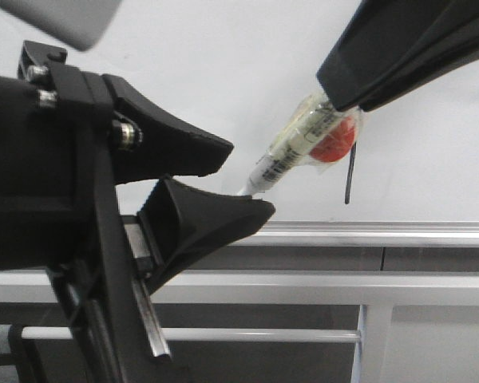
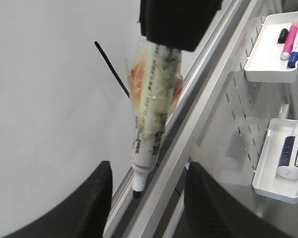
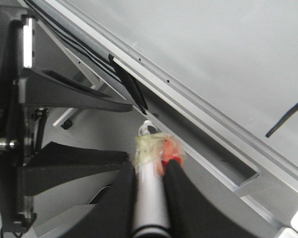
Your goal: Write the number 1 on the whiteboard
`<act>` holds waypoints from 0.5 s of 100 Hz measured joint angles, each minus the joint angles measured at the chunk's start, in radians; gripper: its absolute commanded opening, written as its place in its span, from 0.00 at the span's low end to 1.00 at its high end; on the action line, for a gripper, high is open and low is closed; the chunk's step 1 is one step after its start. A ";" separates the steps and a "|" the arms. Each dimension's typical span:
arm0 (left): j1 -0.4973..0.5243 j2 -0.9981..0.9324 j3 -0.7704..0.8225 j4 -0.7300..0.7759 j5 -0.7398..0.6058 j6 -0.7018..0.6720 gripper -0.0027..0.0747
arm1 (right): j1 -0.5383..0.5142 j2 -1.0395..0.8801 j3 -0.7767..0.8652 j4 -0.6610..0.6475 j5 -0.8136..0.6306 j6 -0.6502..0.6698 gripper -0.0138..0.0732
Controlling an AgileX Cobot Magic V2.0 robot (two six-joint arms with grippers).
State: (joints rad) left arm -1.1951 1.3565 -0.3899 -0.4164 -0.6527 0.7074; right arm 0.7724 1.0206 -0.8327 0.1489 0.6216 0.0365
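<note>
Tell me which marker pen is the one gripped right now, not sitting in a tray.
The tape-wrapped, white-bodied marker, clamped in the right tool. The pink and blue markers lie in the wall tray.

A glossy whiteboard (image 1: 223,72) with a silver edge rail (image 1: 367,233) is seen filling the upper frame; the number 1 (image 1: 349,174) is marked right of centre.

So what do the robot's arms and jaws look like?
Both are matte black. The left gripper has two thick, wedge-shaped jaws that taper to blunt tips, fixed to a black bracket with silver bolts and a shiny metal rail. The right gripper has the same smooth, black, curved jaws. No cables or markings show.
</note>
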 measured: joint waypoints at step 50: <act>0.000 0.025 -0.011 -0.007 -0.052 0.000 0.44 | 0.000 0.000 0.000 0.014 -0.004 0.000 0.09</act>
State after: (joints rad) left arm -1.1951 1.3819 -0.4008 -0.4229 -0.7049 0.7074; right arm 0.7724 1.0206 -0.8327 0.1626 0.6176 0.0365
